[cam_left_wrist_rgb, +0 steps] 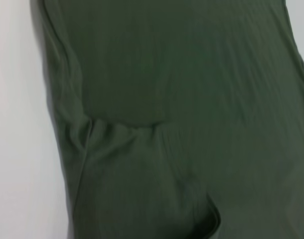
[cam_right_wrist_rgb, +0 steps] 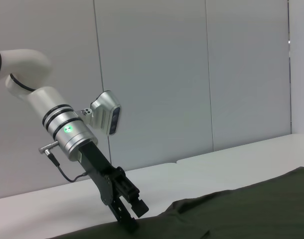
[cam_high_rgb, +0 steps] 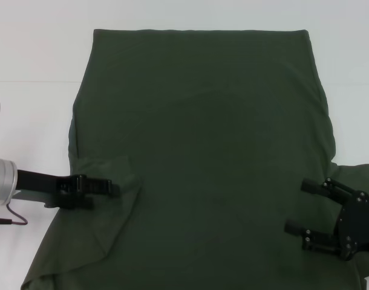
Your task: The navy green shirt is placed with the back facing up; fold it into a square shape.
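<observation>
Navy green shirt point(cam_high_rgb: 202, 163), a large dark olive cotton tee lying plain side up, spreads over nearly the whole white table point(cam_high_rgb: 33, 54), its left sleeve already turned in at about eight o'clock. The left gripper point(cam_high_rgb: 115, 187) hovers open just above that sleeve flap, while the right gripper point(cam_high_rgb: 296, 206) hovers with fingers apart at four o'clock. I'd judge folding barely begun: the right sleeve still sticks out and the body remains unfolded.
</observation>
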